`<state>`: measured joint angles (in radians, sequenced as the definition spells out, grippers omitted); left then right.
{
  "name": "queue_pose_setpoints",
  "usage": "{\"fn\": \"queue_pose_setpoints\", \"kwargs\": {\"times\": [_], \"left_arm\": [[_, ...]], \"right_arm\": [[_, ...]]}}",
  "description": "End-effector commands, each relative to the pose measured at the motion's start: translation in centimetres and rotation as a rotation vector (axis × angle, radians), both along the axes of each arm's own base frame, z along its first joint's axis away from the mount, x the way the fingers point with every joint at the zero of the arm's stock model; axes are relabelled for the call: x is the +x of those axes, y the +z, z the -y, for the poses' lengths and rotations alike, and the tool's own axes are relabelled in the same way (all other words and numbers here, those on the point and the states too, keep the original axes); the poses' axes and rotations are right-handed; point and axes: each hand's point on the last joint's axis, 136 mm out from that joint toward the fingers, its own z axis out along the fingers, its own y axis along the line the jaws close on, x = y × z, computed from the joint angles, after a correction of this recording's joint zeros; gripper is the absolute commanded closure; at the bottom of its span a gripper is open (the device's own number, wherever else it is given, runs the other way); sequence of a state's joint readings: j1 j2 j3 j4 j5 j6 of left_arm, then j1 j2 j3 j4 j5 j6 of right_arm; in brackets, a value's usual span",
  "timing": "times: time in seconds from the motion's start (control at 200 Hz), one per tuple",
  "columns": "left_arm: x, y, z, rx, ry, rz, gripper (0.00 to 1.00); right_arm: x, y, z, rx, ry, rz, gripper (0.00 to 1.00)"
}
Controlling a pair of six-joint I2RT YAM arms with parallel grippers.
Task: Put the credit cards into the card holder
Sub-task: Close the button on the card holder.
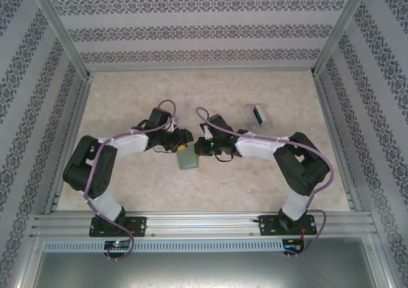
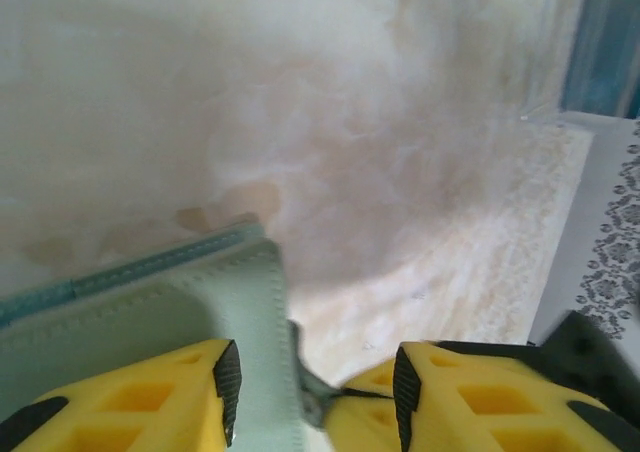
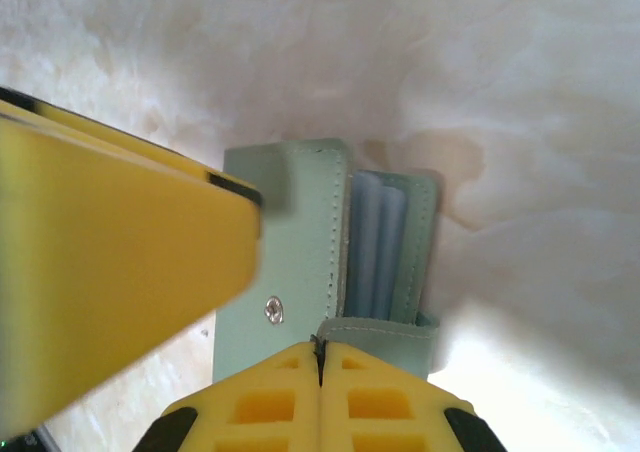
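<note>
One grey-green card holder [image 3: 300,252], right fingers [image 3: 380,407] pinched on its flap, left fingers [image 2: 480,402] apart beside it

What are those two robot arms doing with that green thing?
Both arms are working on the green wallet in the middle of the table. The right end effector is pinched shut on a flap of it. The left end effector sits beside it, fingers apart around the wallet's edge. Something bluish-grey is tucked in its pocket. A blue card lies in a clear box farther back.
</note>
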<state>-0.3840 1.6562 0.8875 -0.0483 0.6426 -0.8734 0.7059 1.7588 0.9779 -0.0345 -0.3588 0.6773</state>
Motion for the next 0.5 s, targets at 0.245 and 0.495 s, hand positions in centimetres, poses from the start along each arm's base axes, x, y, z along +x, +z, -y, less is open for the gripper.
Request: {"fn": "queue_pose_setpoints", "kwargs": {"times": [0.245, 0.495], "left_arm": [[-3.4, 1.1, -4.7, 0.081, 0.109, -0.012, 0.5], [-5.3, -2.7, -5.9, 0.144, 0.08, -0.061, 0.63]], "right_arm": [[-0.8, 1.0, -0.4, -0.006, 0.075, 0.018, 1.0], [-1.0, 1.8, -1.2, 0.009, 0.106, 0.011, 1.0]]}}
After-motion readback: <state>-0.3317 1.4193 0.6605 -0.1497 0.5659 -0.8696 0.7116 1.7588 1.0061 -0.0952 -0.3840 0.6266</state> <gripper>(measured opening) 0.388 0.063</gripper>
